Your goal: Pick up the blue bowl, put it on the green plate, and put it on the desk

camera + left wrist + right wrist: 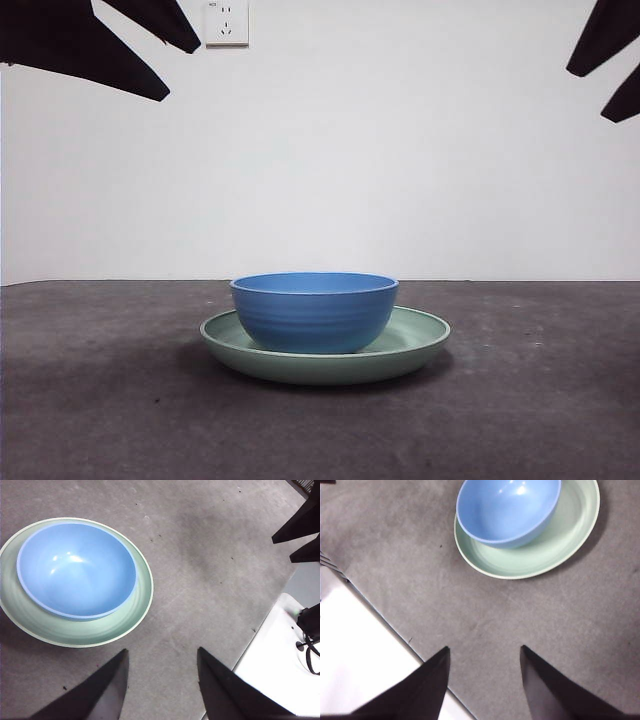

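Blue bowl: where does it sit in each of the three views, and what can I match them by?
Front view: the bowl stands at centre on the plate.
Left wrist view: the bowl lies at upper left, off-centre in the plate.
Right wrist view: the bowl lies at top centre, cut by the edge, off-centre in the plate.
Shared landmark: the green plate under it.

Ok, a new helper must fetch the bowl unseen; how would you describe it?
On the dark desk, near its middle, lies a wide, pale green plate. The bowl sits on that plate: blue, faintly ridged outside, empty, narrower but taller than the plate.
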{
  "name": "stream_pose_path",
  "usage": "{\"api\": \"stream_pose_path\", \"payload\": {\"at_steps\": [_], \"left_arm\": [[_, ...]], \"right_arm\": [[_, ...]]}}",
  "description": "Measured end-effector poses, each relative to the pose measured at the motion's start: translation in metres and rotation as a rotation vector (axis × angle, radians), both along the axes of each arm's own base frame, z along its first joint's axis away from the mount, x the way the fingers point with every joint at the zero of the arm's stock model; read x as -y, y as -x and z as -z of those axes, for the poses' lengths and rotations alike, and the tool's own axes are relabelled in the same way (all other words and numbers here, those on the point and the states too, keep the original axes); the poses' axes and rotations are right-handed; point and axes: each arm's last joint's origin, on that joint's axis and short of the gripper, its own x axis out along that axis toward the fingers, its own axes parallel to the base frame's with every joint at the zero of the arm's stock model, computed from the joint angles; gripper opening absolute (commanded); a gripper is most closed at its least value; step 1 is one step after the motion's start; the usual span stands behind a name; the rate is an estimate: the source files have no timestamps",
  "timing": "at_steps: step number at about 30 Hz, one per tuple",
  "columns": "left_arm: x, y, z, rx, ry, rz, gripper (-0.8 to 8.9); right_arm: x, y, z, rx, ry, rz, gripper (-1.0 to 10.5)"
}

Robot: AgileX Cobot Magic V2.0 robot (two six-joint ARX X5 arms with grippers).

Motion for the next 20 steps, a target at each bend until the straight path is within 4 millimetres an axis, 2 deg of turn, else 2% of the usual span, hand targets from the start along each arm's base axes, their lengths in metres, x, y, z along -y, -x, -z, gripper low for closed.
{"api": "stream_pose_path", "payload": {"at_steps": [10, 12, 14, 20], "left_arm": [[0.0, 0.0, 0.0, 0.0, 0.0, 0.0, 2.09], [0.0, 0.0, 0.0, 0.0, 0.0, 0.0, 1.38], [0.0, 0.0, 0.0, 0.0, 0.0, 0.0, -0.02], [0.0, 0.0, 0.0, 0.0, 0.0, 0.0, 0.09]], "right_arm": [[-0.0002, -0.0005, -0.0005, 0.007, -0.003, 0.0, 2.2], [-0.0002, -0.0005, -0.0005, 0.007, -0.003, 0.0, 1.6], [-0.0002, -0.0005, -0.0005, 0.007, -0.003, 0.0, 0.0], [-0.0004, -0.0009, -0.0009, 0.013, -0.006, 0.0, 0.1]]}}
